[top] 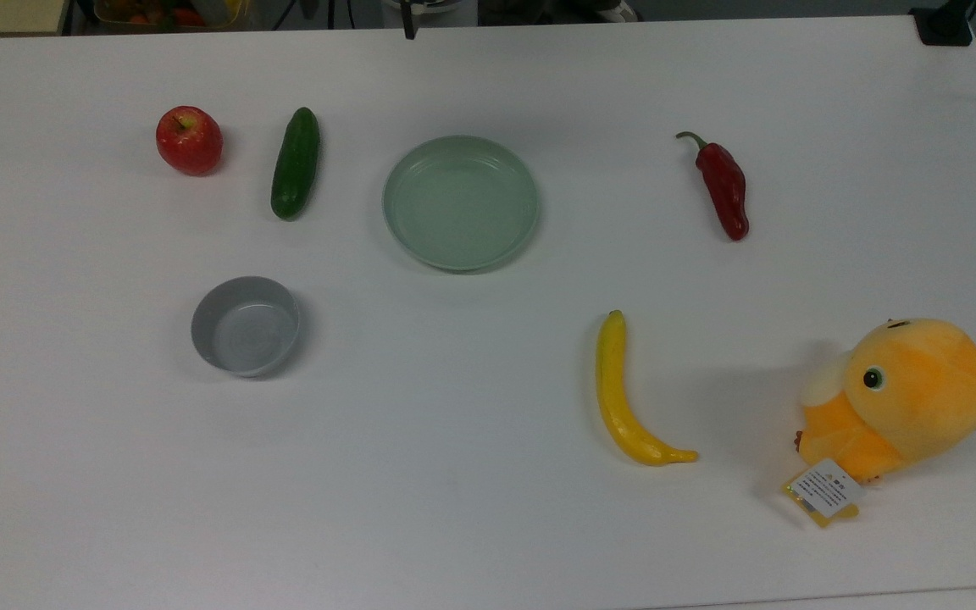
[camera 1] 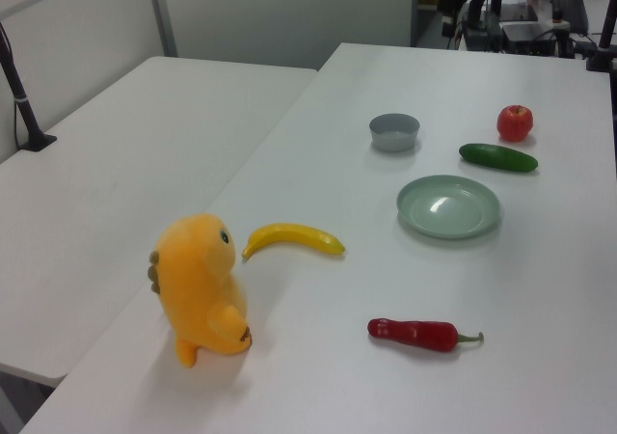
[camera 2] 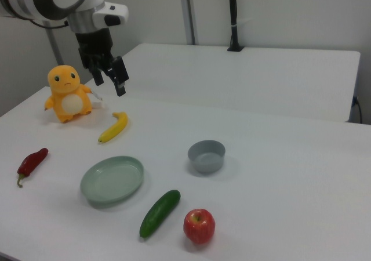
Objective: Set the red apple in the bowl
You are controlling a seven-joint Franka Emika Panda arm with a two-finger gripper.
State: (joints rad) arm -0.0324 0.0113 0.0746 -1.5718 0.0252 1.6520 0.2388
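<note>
One red apple [top: 189,141], one bowl [top: 245,325] (well apart), one gripper [camera 2: 108,76], its fingers spread, grasping nothing.

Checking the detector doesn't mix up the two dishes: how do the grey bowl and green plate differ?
The grey bowl is smaller, with upright sides; the pale green plate is wider and shallow. In the top view, the bowl sits below the red apple, the plate right of the cucumber. Both are round, empty and upright on the table.
</note>
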